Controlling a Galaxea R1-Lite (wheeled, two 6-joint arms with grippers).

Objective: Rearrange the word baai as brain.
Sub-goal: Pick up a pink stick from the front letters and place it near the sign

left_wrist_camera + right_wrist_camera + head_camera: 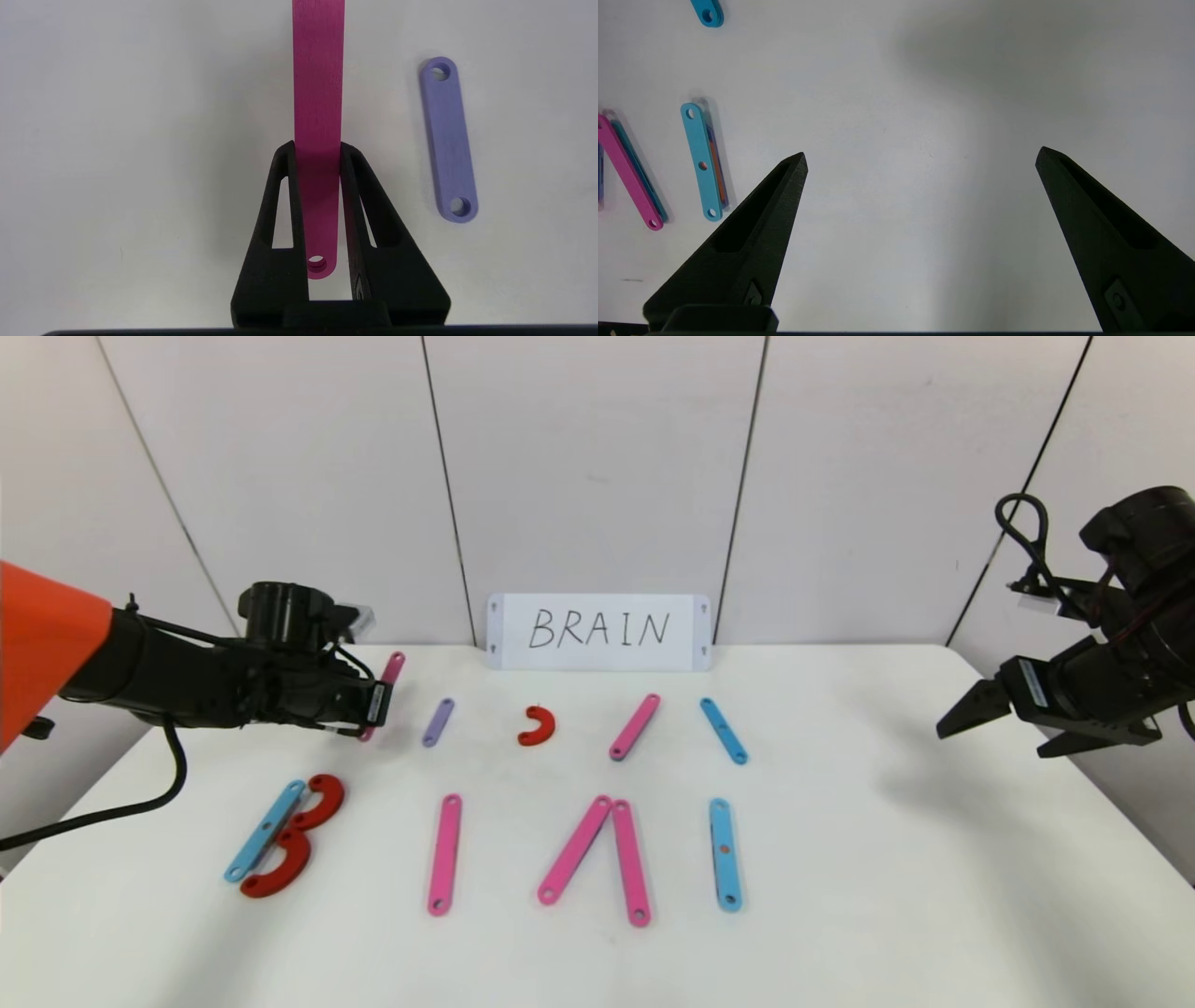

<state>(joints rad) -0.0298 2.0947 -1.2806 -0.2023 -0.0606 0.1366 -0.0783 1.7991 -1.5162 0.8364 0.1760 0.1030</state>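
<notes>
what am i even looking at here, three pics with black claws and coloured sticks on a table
It is a two-armed robot seen by three cameras: one on its head, one on each wrist. On the white table lie flat plastic pieces forming letters, below a card reading BRAIN. The left gripper is shut on a pink bar at the table's far left, beside a purple bar. The right gripper hangs open over bare table at the right, holding nothing. A red arc lies mid-table.
</notes>
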